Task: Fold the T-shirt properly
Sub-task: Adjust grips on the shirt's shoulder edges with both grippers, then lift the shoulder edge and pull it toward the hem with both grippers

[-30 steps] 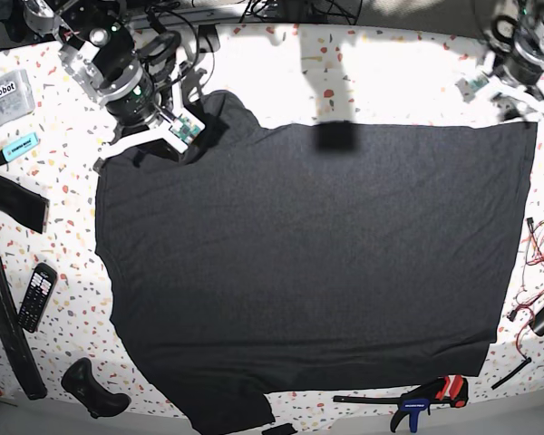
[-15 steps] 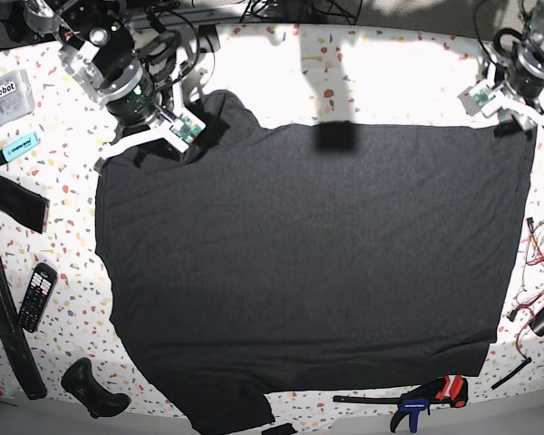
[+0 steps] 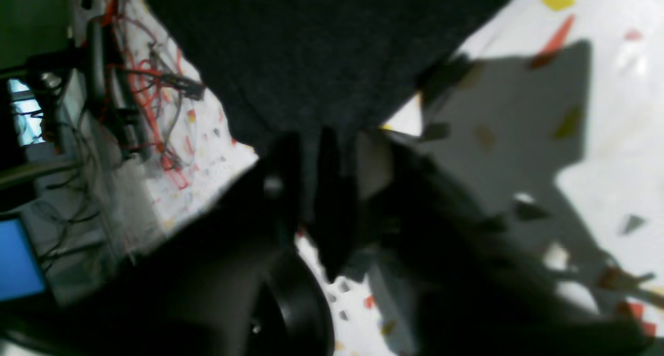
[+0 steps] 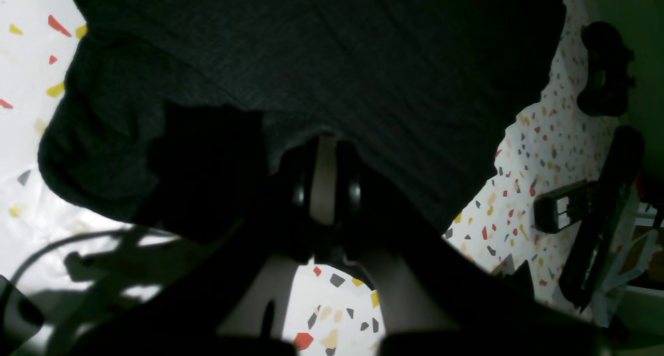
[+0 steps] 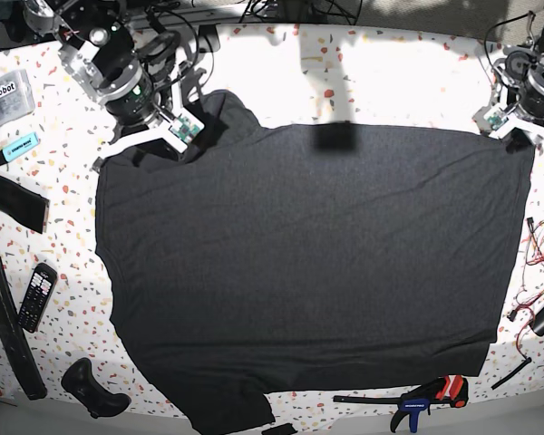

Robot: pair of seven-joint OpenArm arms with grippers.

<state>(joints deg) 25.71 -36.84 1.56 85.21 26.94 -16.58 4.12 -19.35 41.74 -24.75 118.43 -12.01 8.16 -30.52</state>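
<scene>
The right gripper pinches the T-shirt (image 5: 308, 263) at its shoulder, left gripper (image 3: 332, 190) is closing on a corner. Uneven lifting risks that thin corner slipping free.

We see a white speckled table (image 5: 408, 77), brightly lit along its far edge, where hard shadows fall. Beyond that edge hang dark cables (image 5: 281, 11). Past the table's side, a blue panel (image 3: 15, 260), perhaps a screen.

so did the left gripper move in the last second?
Yes. In the base view the left gripper dropped from the bare table above the T-shirt down onto its top right corner, and now is closing on that corner.
</scene>
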